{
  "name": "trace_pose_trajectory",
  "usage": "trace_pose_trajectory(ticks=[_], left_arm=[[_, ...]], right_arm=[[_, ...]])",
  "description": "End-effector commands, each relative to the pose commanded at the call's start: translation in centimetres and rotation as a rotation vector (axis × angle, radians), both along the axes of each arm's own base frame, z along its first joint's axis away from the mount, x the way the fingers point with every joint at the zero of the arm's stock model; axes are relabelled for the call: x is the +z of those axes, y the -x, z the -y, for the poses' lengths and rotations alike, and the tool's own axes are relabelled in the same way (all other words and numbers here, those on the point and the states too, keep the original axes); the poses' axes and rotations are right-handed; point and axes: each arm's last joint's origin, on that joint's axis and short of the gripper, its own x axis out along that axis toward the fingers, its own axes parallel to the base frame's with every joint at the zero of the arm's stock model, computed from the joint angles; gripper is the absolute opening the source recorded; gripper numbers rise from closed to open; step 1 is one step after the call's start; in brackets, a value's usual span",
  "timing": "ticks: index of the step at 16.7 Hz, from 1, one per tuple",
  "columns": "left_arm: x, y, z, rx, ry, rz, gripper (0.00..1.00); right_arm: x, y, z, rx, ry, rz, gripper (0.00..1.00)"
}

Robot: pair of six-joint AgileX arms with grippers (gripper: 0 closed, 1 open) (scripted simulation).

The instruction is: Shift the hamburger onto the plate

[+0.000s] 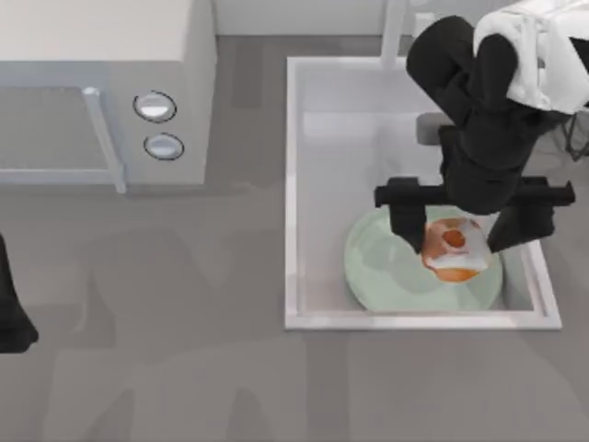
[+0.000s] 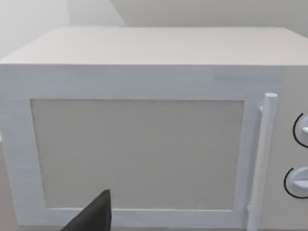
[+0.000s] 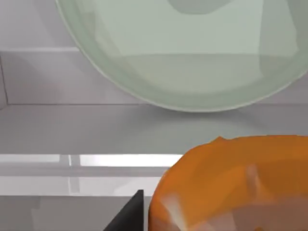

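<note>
The hamburger [image 1: 453, 256], an orange-golden bun with white and red bits, hangs over the right part of the pale mint-green plate [image 1: 386, 262]. My right gripper [image 1: 456, 245] reaches down from above and is shut on the hamburger, with a dark finger on each side of it. Seen from the right wrist, the hamburger [image 3: 240, 183] sits close to the camera and the plate [image 3: 192, 57] lies farther off beneath. My left arm [image 1: 11, 318] is parked at the table's left edge.
The plate lies in a white, walled, rectangular tray [image 1: 294, 184] on the table's right half. A white microwave [image 1: 101, 55] with two knobs and a bar handle stands at the back left, and its door [image 2: 144, 144] faces the left wrist camera.
</note>
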Motion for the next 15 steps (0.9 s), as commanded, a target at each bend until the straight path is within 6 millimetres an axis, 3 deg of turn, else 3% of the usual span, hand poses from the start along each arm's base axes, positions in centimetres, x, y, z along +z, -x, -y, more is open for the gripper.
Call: trace_pose_trajectory(ticks=[6, 9, 15], left_arm=[[0.0, 0.0, 0.0, 0.000, 0.000, 0.000, 1.00], [0.0, 0.0, 0.0, 0.000, 0.000, 0.000, 1.00], [0.0, 0.0, 0.0, 0.000, 0.000, 0.000, 1.00]], right_arm=[[-3.8, 0.0, -0.2, 0.003, -0.002, 0.007, 0.00], [-3.9, 0.0, -0.2, 0.003, -0.001, 0.006, 0.00], [-3.9, 0.0, -0.2, 0.003, -0.001, 0.006, 0.45]])
